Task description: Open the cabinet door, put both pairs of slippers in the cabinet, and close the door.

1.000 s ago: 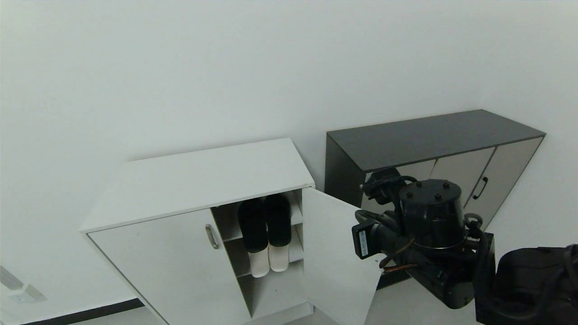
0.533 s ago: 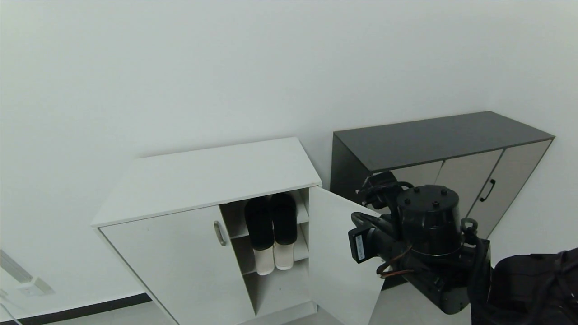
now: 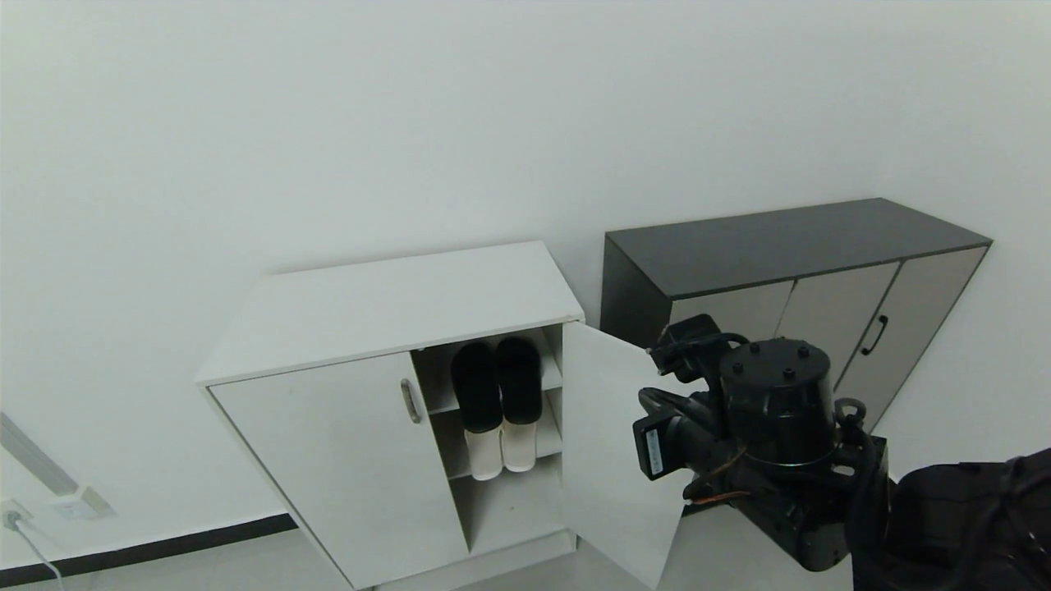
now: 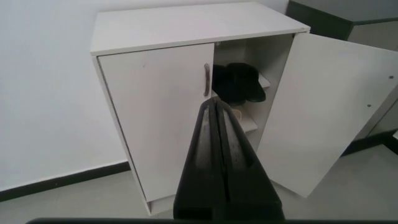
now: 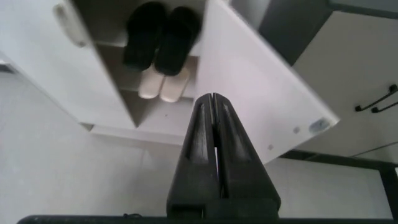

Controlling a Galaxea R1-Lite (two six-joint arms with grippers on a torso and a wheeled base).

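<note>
The white cabinet (image 3: 394, 304) stands against the wall with its right door (image 3: 612, 443) swung open and its left door (image 3: 345, 460) closed. A black pair of slippers (image 3: 497, 382) lies on the upper shelf. Just below it, a white pair (image 3: 501, 447) sticks out from the middle shelf. My right arm (image 3: 772, 419) hangs in front of the open door's outer edge. My right gripper (image 5: 214, 99) is shut and empty, held off the open door (image 5: 261, 93) with both pairs (image 5: 161, 40) beyond it. My left gripper (image 4: 214, 106) is shut and empty, facing the door handle (image 4: 206, 79) from a distance.
A dark cabinet (image 3: 788, 246) with grey doors stands to the right of the white one, close behind the open door. A wall socket and cable (image 3: 16, 521) sit low on the wall at far left. Bare floor lies in front of the cabinets.
The head camera has shifted, so the white cabinet shows further right in the picture. The door's opening and the slippers look the same. My right arm has held roughly its place.
</note>
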